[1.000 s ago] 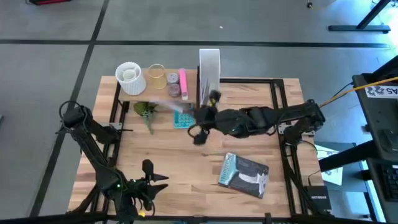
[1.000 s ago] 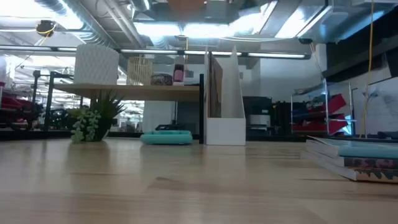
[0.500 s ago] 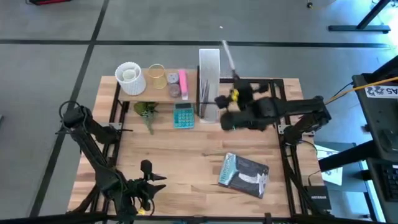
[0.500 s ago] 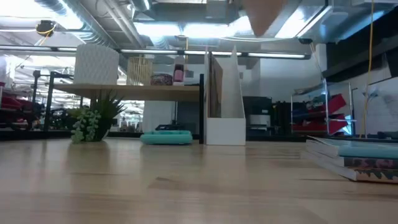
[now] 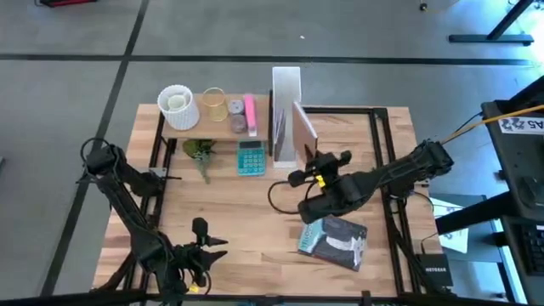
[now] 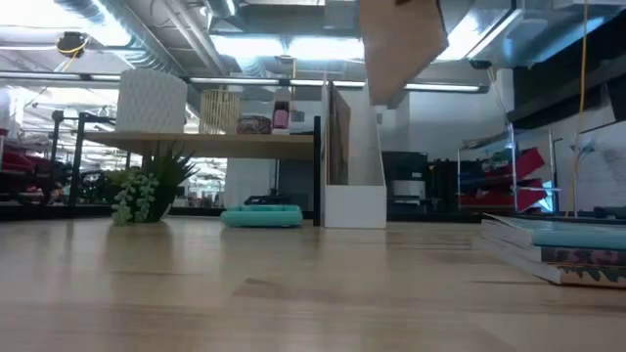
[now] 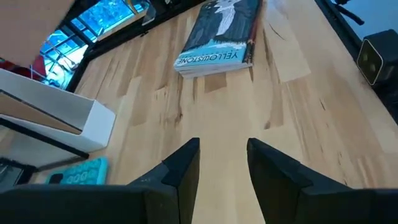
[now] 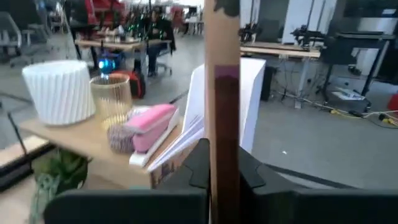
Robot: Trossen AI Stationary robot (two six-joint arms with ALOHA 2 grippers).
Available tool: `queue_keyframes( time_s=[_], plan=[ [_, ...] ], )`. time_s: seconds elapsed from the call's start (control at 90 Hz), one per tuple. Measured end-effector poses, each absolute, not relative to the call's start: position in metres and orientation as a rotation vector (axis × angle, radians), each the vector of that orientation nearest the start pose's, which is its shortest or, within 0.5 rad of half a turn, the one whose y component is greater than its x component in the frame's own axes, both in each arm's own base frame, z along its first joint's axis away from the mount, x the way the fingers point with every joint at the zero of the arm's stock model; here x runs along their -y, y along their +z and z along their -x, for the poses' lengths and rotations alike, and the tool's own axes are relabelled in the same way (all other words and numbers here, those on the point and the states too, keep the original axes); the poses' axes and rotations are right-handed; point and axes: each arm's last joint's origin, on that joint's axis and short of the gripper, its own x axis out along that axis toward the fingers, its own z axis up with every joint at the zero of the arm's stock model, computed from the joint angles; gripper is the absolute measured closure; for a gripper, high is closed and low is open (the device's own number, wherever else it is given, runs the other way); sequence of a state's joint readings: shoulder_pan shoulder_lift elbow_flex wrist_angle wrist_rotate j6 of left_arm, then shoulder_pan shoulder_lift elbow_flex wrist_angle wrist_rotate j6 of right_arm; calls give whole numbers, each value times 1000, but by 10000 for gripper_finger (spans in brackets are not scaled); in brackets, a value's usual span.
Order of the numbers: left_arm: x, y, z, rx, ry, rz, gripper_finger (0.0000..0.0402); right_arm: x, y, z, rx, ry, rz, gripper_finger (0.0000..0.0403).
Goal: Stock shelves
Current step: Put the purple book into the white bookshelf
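Note:
The shelves are a raised wooden plank shelf (image 5: 197,127) on a black frame and a white upright file box (image 5: 286,85) at the far middle of the table. The shelf carries a white ribbed pot (image 5: 178,106), a gold cup and a pink item. My right gripper (image 5: 311,163) is just near-right of the file box, shut on a thin brown board-like book (image 5: 303,129), which also shows above the file box (image 6: 354,166) in the low view. My left gripper (image 7: 224,165) waits open at the near left edge. My right gripper pinches the brown book's lower edge (image 8: 222,155) between its two fingers, reaching in from the table's near-right side. The book (image 8: 222,74) stands up out of the fingers, tilted, lifted clear of the table beside the file box's open top.
A "Yellowstone" book (image 5: 333,238) lies flat near the right. A teal calculator (image 5: 251,158) and a small green plant (image 5: 200,153) sit under and before the shelf. Black rails run along the table's edges. Bare wood lies in the near middle.
My right gripper has swung with the brown book from above the calculator toward the table's right and far side, then drawn back toward the near edge. The book has turned from edge-on to showing its broad face and hangs lower in the low view.

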State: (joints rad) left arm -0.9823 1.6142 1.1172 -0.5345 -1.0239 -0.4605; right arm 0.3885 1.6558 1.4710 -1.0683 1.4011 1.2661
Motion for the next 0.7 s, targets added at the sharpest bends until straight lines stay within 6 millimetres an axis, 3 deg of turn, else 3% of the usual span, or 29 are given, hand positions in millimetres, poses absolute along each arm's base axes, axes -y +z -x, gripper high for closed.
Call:
queue_keyframes(
  time_s=[0.211,0.7],
  plan=[
    [245,232,-204,-525,185,-417,284,-87,315,-321,-148,-1114,-119,403],
    [243,232,-208,-537,187,-395,284,-23,259,-341,3,-1279,-272,402]
  ],
)
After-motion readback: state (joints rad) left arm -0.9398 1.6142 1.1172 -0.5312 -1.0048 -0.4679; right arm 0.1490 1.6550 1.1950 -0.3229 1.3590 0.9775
